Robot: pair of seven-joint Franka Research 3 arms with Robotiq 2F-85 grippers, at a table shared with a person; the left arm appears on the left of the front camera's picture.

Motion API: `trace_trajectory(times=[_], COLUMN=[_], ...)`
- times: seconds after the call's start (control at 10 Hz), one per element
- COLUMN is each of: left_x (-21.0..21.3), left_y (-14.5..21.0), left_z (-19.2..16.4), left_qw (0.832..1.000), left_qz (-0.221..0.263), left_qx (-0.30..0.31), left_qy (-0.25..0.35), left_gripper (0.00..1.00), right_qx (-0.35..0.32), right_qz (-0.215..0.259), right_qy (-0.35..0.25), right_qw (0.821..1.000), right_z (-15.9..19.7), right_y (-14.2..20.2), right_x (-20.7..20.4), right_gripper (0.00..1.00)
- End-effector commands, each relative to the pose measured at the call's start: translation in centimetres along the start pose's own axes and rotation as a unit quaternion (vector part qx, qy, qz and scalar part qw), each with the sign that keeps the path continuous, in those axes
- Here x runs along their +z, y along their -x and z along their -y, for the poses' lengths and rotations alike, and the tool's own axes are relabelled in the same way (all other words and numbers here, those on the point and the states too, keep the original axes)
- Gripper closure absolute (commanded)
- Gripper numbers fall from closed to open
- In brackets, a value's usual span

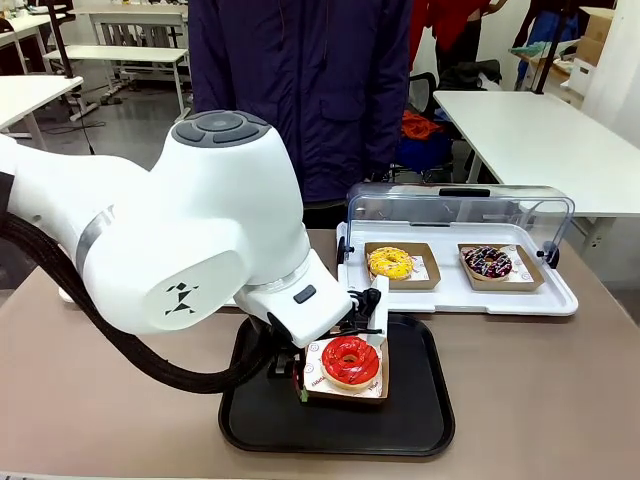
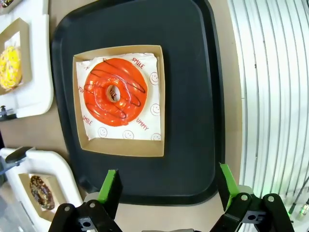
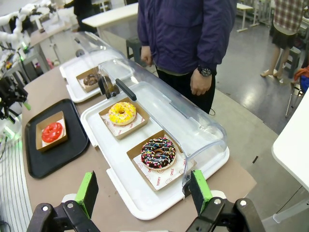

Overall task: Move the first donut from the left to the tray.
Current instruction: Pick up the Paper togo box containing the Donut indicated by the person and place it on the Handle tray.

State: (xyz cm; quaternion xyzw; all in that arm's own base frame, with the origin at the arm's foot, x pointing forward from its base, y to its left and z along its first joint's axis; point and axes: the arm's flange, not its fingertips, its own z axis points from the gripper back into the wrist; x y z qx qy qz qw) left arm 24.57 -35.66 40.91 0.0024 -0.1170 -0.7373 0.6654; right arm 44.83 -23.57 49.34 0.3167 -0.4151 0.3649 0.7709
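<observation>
The red-glazed donut [image 1: 350, 360] lies in its square brown cardboard holder [image 1: 372, 392] on the black tray [image 1: 410, 420], close to the tray's middle. My left gripper [image 2: 169, 188] hovers open above the tray's edge, and the donut [image 2: 115, 92] lies beyond its green fingertips [image 2: 111, 186] with nothing between them. In the front view the left gripper [image 1: 300, 385] sits just left of the holder, mostly hidden under the wrist. My right gripper [image 3: 144, 191] is open off to the side of the white tray, pointing toward it, far from the red donut [image 3: 52, 131] and black tray [image 3: 58, 157].
A white tray [image 1: 460, 295] with its clear lid [image 1: 460, 205] raised holds a yellow donut [image 1: 390, 262] and a chocolate sprinkled donut [image 1: 488, 262]. A second lidded white tray holds a brown donut [image 3: 91, 79]. A person in a dark jacket [image 1: 300, 90] stands at the far side.
</observation>
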Motion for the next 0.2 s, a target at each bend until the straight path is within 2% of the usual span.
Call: trace_trajectory(times=[0.0,0.1], left_x=[0.19,0.19], left_y=[-0.02,-0.02], left_z=[0.30,0.30], left_qw=[1.000,1.000], left_qz=[-0.001,-0.001], left_qx=[0.006,0.006], left_qy=[-0.009,-0.009], left_gripper=[0.00,0.00], right_qx=[0.003,0.003], right_qz=[-0.002,-0.002], right_qy=[0.002,0.002], right_qw=[1.000,1.000], right_z=[-0.20,-0.20], right_y=[-0.05,-0.05], right_x=[-0.05,-0.05], right_gripper=[0.00,0.00])
